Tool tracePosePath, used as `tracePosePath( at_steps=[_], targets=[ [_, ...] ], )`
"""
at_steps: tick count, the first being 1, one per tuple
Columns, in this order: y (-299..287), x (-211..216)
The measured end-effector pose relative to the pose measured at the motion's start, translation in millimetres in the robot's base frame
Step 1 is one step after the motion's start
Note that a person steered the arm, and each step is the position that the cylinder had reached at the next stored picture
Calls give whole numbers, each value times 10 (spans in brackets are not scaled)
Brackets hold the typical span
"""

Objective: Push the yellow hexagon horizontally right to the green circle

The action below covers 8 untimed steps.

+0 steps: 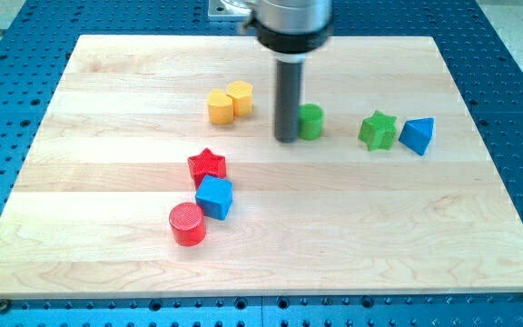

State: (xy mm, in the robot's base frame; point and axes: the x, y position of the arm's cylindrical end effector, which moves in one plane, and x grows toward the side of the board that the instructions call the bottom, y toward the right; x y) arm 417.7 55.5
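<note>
Path from yellow hexagon (241,96) to green circle (311,121): bare tabletop (379,218), blocked only by my tip (286,139), touching circle's left.
Hexagon's left: yellow block (220,107), touching.

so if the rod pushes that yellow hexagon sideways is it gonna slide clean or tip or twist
The yellow hexagon looks squat with a flat base, so it should probably slide rather than tip. An off-centre push may twist it. It seems to touch the other yellow block, which might drag along. My tip sits beside the green circle.

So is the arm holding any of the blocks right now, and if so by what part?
Nothing is held: there is no pincer, only a rod. My tip rests on the board just to the view's left of the green circle, with the yellow hexagon further left, untouched.
</note>
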Motion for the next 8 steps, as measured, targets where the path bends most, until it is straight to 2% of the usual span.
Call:
tracePosePath(
  at_steps=[2,4,5,6,7,8],
  targets=[
    [72,-677],
    [235,-295],
    [-202,-384],
    [-45,-947],
    [-1005,-1034],
    [-1358,-825]
  ],
)
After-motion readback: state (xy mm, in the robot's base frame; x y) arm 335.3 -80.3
